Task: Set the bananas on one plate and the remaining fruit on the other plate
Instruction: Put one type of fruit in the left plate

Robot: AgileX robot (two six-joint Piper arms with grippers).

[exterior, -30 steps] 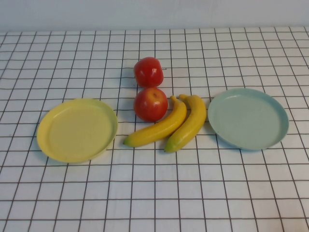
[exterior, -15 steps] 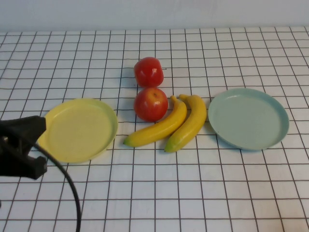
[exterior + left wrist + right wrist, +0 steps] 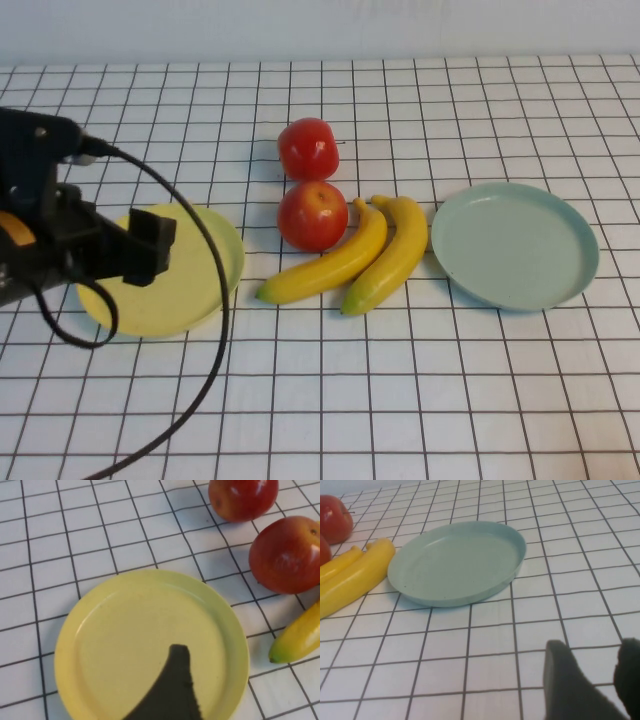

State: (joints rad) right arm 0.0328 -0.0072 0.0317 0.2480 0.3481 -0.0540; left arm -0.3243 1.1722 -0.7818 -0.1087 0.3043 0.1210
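The left end effector (image 3: 150,245) has swung in over the yellow plate (image 3: 200,290), jaw state unclear. Apples (image 3: 312,215) and bananas (image 3: 335,265) lie beside that plate, unsorted. The right end effector (image 3: 590,672), part-open and empty, hovers on the near side of the blue plate (image 3: 457,562).

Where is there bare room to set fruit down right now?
The blue-green plate is bare, with open cloth bordering its near side, where the right end effector hangs, open. The yellow plate is bare too, but the left end effector hovers over it. Crowded: between the plates, apples and bananas huddle close together.
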